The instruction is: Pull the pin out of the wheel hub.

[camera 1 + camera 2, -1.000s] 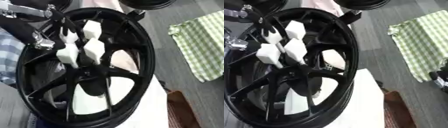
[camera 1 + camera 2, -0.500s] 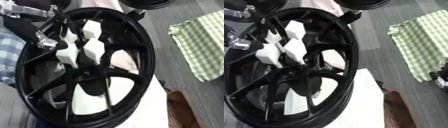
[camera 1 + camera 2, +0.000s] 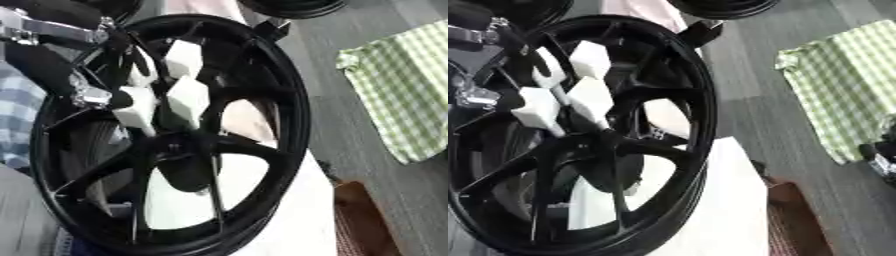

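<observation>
Slippage is being risked: white pins [image 3: 186, 96] in wheel hub [image 3: 175, 150] are being approached; left robot hand [image 3: 92, 95] closure cannot be told.

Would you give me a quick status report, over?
Left hand at the wheel hub, fingers unclear. Right hand likely at the right edge. White pins in place.

The left arm [image 3: 48, 30] comes in from the upper left of the frame, black with a silver joint near the top edge. The left hand [image 3: 105, 97] is at the left side, about the middle height; it is dark with a silver part, and I cannot tell how its fingers stand. In the right eye view, a small dark part, maybe the right hand [image 3: 881, 155], shows at the right edge.
</observation>
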You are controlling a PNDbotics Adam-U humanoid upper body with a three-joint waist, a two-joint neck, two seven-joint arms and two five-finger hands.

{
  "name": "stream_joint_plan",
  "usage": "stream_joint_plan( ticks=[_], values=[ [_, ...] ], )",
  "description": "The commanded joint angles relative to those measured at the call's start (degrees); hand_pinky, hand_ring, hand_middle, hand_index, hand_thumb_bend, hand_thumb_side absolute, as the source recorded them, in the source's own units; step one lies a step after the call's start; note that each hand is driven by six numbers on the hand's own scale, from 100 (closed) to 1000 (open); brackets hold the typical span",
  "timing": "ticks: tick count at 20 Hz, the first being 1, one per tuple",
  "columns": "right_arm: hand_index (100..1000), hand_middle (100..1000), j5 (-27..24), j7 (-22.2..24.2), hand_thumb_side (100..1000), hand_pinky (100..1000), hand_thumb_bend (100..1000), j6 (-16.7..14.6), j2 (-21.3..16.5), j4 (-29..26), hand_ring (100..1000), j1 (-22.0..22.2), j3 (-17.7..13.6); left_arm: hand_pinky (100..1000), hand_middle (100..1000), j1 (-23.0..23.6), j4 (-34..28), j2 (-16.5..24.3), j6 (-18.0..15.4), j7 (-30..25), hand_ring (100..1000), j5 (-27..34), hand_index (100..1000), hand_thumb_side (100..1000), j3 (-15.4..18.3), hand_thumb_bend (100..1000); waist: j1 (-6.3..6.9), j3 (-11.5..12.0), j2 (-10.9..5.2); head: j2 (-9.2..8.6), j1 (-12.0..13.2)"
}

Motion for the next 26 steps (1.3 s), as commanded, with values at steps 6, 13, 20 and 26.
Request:
stream_joint_plan(
  ticks=[6, 13, 20, 26],
  values=[
    [805, 579, 0.0, -0.1, 201, 689, 658, -0.2, -1.4, -1.1, 604, 0.0, -0.2, 694, 662, 1.0, -2.8, 3.2, 1.5, -0.2, 648, 0.3, 851, 803, 1.5, 274, -0.47, 0.1, -0.91, -0.53, 0.0],
    [805, 579, -0.1, 0.0, 201, 689, 658, -0.2, -1.4, -1.1, 605, -0.1, -0.2, 696, 735, 1.3, -2.3, 2.7, 2.7, -0.2, 687, 0.9, 883, 827, 0.9, 239, -0.53, 0.0, -0.90, -0.52, 0.1],
    [805, 579, -0.1, 0.1, 200, 689, 658, -0.2, -1.4, -1.1, 605, -0.1, -0.1, 690, 734, 0.6, -1.3, 1.6, 3.4, -0.2, 683, 0.9, 896, 861, -0.5, 215, -0.57, -0.2, -0.88, -0.53, 0.2],
    [805, 579, -0.2, 0.1, 200, 689, 658, -0.2, -1.4, -1.1, 605, -0.1, -0.1, 677, 675, 0.0, -0.1, 0.8, 2.9, -0.2, 658, 0.6, 862, 918, -2.3, 263, -0.56, -0.3, -0.88, -0.42, 0.2]
  ],
)
